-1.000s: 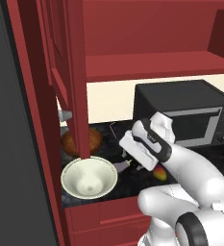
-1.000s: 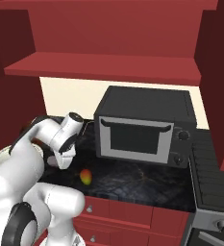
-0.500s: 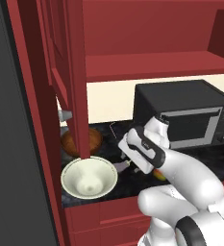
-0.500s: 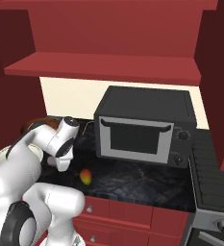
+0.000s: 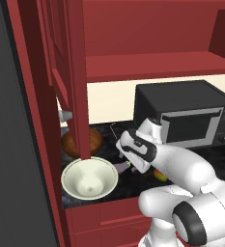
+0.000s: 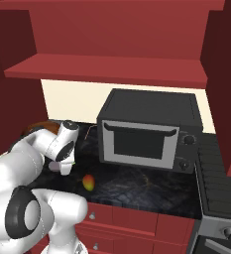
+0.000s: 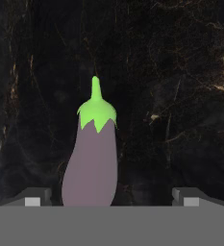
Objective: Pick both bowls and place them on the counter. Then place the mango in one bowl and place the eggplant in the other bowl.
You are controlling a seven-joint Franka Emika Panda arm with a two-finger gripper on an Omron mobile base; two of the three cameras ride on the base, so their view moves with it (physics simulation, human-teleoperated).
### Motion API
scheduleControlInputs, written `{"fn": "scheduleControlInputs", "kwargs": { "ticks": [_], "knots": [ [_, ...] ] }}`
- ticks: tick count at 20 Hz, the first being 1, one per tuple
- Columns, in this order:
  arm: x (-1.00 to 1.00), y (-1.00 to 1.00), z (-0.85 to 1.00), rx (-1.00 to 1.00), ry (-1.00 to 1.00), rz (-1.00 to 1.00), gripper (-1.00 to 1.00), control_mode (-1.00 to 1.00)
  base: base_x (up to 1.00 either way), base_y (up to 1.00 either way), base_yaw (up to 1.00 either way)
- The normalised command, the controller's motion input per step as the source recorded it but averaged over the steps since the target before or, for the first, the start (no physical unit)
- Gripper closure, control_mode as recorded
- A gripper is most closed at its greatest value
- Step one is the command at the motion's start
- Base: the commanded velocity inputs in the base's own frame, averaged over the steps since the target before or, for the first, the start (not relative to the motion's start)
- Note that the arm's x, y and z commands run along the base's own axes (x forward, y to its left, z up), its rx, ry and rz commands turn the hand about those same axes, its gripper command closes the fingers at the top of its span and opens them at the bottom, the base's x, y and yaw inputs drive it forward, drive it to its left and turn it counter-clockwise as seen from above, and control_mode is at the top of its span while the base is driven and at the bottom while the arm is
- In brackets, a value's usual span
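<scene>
The pale purple eggplant (image 7: 92, 163) with its green cap lies on the dark counter (image 7: 180, 96), stem pointing away from the hand. My gripper (image 7: 111, 198) is open just above it, and the eggplant's fat end sits between the fingertips (image 7: 34, 198), nearer the left one. From the left base view the hand (image 5: 133, 152) hangs low over the eggplant (image 5: 121, 167). The cream-white bowl (image 5: 89, 177) stands upright at the counter's front left. Behind it sits the brown wood bowl (image 5: 80, 142), partly hidden by a cabinet door. The mango (image 6: 88, 182) lies on the counter (image 6: 137, 183) right of the hand.
A black microwave (image 6: 146, 129) fills the back of the counter to the right. An open red cabinet door (image 5: 68, 72) hangs over the bowls at the left. A red shelf (image 6: 107, 69) runs overhead. A stove (image 6: 221, 168) borders the counter's right end.
The hand has come down and slightly left toward the eggplant on the counter. The bowls, the mango and the eggplant lie where they were.
</scene>
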Motion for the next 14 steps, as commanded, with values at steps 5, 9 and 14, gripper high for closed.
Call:
{"fn": "scheduleControlInputs", "kwargs": {
  "ticks": [5,9,14],
  "knots": [
    [0.19,0.06,-0.18,0.00,0.00,0.00,-1.00,-1.00,0.00,0.00,0.00],
    [0.04,0.07,-0.18,0.00,0.00,0.00,-1.00,-1.00,0.00,0.00,0.00],
    [0.02,0.09,-0.21,0.00,0.00,0.00,-1.00,-1.00,0.00,0.00,0.00]
  ]
}}
